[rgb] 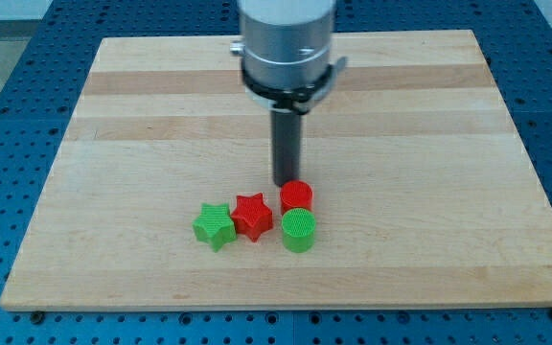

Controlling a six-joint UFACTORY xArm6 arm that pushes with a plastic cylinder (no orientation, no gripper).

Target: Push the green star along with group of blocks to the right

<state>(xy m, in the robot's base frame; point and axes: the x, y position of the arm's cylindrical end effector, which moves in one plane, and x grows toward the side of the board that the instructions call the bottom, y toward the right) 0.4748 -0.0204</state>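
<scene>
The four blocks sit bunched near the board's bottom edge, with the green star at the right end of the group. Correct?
No. The camera view shows the green star at the group's left end; the green cylinder and red cylinder are at the right.

The arm has a silver-grey round housing, a black ring, and a straight dark rod.

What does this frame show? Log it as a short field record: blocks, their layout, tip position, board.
blocks: green star; red star; red cylinder; green cylinder
layout: one tight cluster near the board's bottom centre; stars at the view's left, cylinders at the view's right, red above green
my tip: just above the red cylinder, at its upper-left edge; contact unclear
green star vs tip: star is the farthest block, at the cluster's left end
surface: wooden board
</scene>
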